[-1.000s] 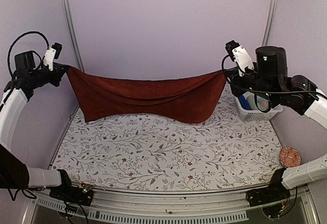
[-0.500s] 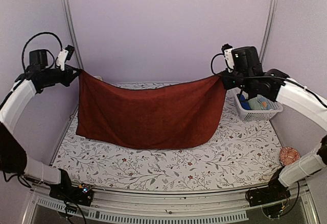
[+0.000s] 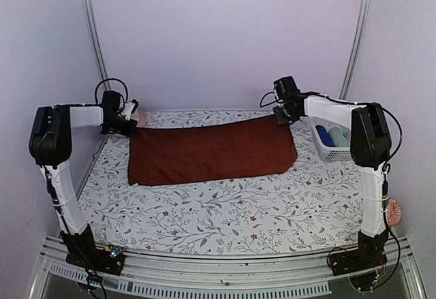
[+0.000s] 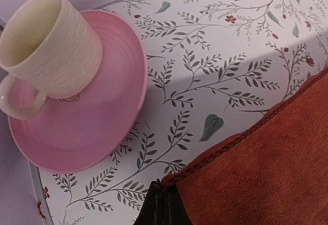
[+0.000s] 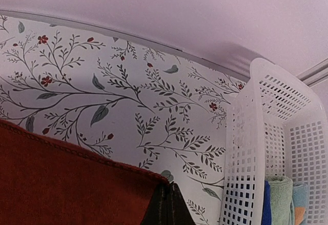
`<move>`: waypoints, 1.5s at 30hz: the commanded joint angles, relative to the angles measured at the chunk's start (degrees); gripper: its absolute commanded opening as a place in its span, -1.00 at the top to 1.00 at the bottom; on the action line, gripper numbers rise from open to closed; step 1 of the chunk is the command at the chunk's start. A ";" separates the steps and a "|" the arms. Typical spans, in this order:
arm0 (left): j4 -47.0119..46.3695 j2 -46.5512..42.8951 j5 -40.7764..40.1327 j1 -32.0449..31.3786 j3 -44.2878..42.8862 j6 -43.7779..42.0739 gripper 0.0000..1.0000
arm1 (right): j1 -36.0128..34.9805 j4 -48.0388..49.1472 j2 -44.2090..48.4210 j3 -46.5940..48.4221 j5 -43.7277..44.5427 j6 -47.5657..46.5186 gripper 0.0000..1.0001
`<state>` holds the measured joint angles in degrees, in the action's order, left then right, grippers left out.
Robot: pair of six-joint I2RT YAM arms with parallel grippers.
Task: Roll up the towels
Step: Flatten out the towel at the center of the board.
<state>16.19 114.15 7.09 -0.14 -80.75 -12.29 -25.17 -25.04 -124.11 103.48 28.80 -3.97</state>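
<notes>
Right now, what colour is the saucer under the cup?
Plain pink. The saucer shows best in the left wrist view.

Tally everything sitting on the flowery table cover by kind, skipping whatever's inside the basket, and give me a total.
Dark maroon cloth towel, back corners held up by both grippers: 1
White perforated plastic basket: 1
Cream ribbed cup: 1
Round pink saucer: 1
Round reddish patterned coaster: 1
Total: 5

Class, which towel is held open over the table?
The maroon towel, held open by its back corners in both grippers; the other towels sit inside the white basket.
</notes>
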 commanded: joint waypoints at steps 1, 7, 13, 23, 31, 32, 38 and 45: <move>-9.66 -0.56 -9.47 -1.34 -0.32 0.41 1.00 | 0.47 4.46 -0.44 3.44 -2.81 -2.71 0.96; -14.14 -13.54 -4.14 -2.14 8.70 -2.73 1.00 | -0.17 8.35 15.22 -10.88 -6.41 -1.01 0.96; -12.08 -31.62 5.01 -2.14 20.47 -7.14 1.00 | -7.02 9.61 35.37 -30.49 -2.67 0.23 0.96; 5.72 -60.71 16.31 -0.65 30.35 -13.99 1.00 | -24.66 -7.50 65.34 -43.05 13.99 18.00 0.96; 9.40 -57.04 16.43 -0.46 20.99 -8.32 1.00 | -21.08 -11.56 55.24 -38.77 23.02 25.43 0.96; 8.71 -54.38 14.87 -0.55 20.32 -7.84 1.00 | -17.97 -11.40 51.74 -37.13 20.88 25.15 0.96; 2.87 -29.29 6.32 -1.51 13.42 -5.92 1.00 | -4.25 -2.77 29.04 -27.32 17.28 17.22 0.96; -0.79 -1.08 -3.69 -2.63 -1.51 -3.52 1.00 | 0.40 7.35 6.26 -14.99 13.61 5.87 0.96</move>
<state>18.13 104.57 10.92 -2.00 -75.75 -17.85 -25.76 -24.88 -110.80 83.50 44.71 9.32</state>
